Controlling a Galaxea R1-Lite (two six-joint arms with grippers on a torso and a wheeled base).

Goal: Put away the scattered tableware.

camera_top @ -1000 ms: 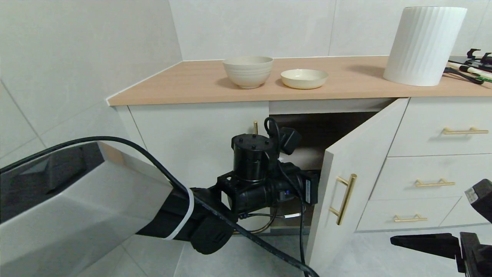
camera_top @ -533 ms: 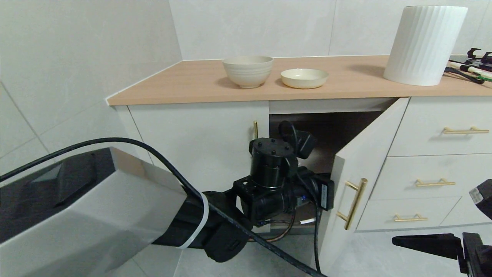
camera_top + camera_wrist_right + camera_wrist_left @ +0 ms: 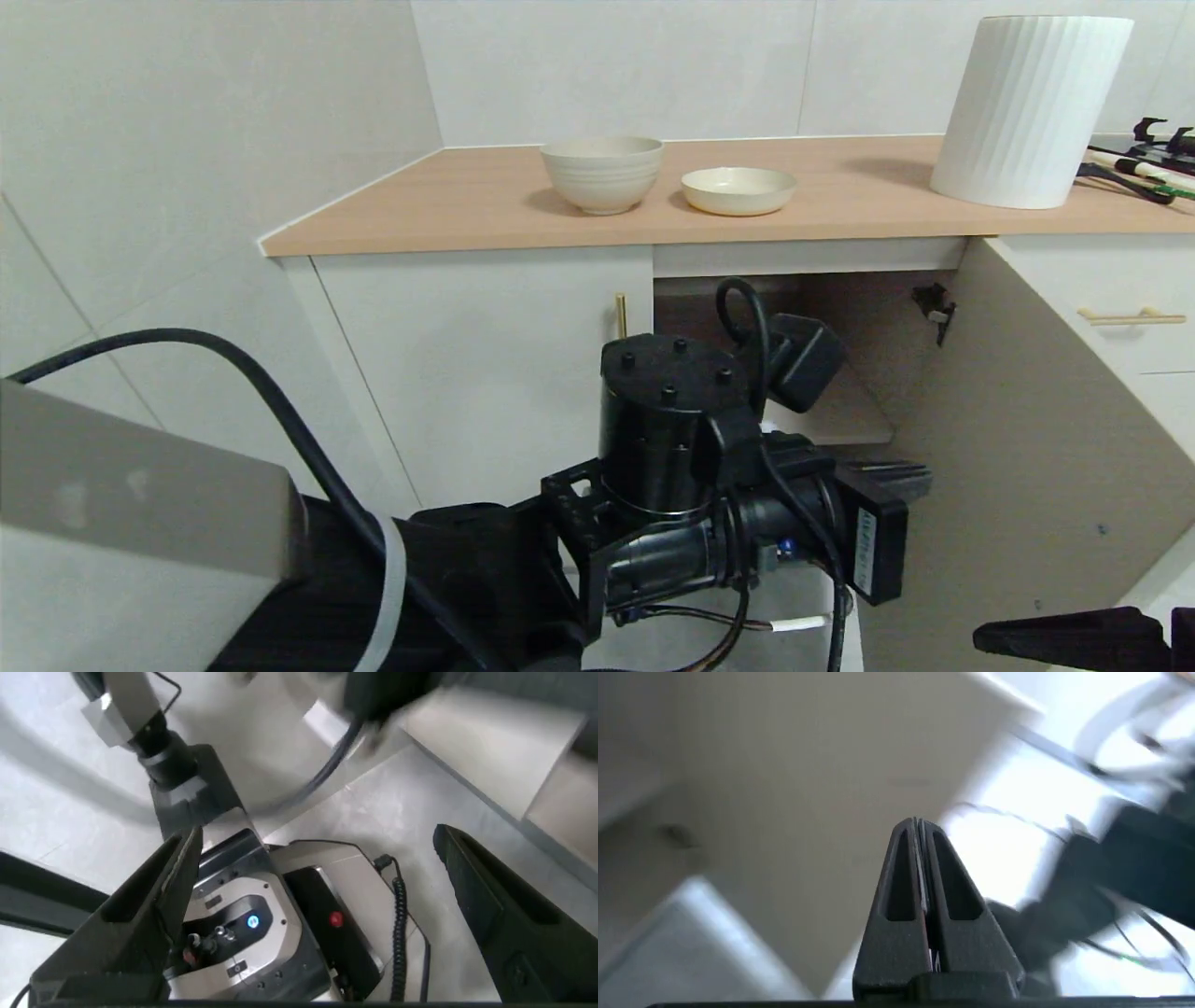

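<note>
Two grippers: how are you holding them?
I am holding my left gripper (image 3: 917, 826) clenched, fingers flat together on nothing, low beside the inner face of the cabinet door (image 3: 1018, 439); my right gripper (image 3: 318, 840) is hanging spread wide and empty
And the tableware?
The bowl (image 3: 602, 173) and the small dish (image 3: 738, 189) are sitting side by side, not touching, on the countertop (image 3: 420, 215) above the opened cupboard (image 3: 803, 308)
What is mattering for this step?
I am judging the door wide enough, so forcing it further is risking the hinge (image 3: 934, 308). I am planning to draw the left gripper clear of the opening, then take the bowl level by its rim
</note>
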